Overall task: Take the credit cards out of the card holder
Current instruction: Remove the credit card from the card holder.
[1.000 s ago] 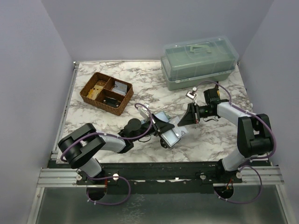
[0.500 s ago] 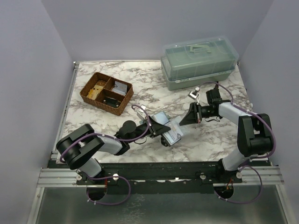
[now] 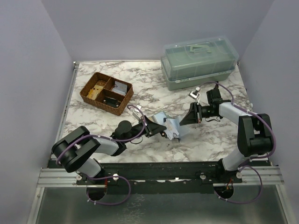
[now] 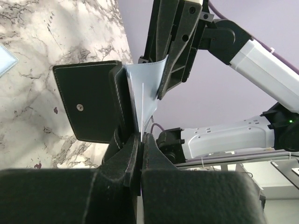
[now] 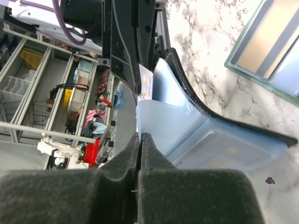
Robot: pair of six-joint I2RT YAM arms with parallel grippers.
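Observation:
The card holder hangs above the table's middle, stretched between both grippers. In the left wrist view its black outer flap hangs left and the grey-blue inside faces up. My left gripper is shut on a white credit card, seen edge-on. My right gripper is shut on the grey-blue inner flap. The white credit card with orange print pokes out of a pocket by the left fingers. Another card shows through a pocket. A flat green-edged thing lies on the marble.
A brown wicker divided tray with small items stands at the back left. A clear-lidded green box sits at the back right. The green-edged thing lies just beyond my left gripper.
My left arm has drawn back to the left and turned. The card holder has turned between the grippers. The right arm has barely moved.

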